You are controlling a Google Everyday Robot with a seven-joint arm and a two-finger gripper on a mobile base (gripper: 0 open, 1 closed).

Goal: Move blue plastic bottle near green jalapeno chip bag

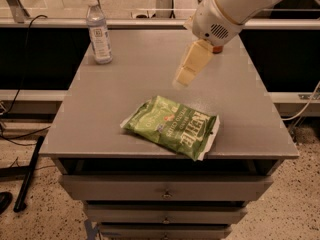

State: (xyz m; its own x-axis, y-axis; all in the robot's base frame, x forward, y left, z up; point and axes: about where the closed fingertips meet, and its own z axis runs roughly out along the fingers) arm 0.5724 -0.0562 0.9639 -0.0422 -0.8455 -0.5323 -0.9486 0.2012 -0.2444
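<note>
pincer (183, 78): hovering over mid-counter (135, 74), just beyond the bag (171, 125)
pincer state: open
bottle (98, 30): standing upright at far-left corner, well left of pincer
bag: lying flat near front edge

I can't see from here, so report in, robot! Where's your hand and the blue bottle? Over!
Hand above middle of table, beyond the chip bag. Blue bottle upright, far left corner, not yet grabbed. Only bare table between them. Over.
</note>
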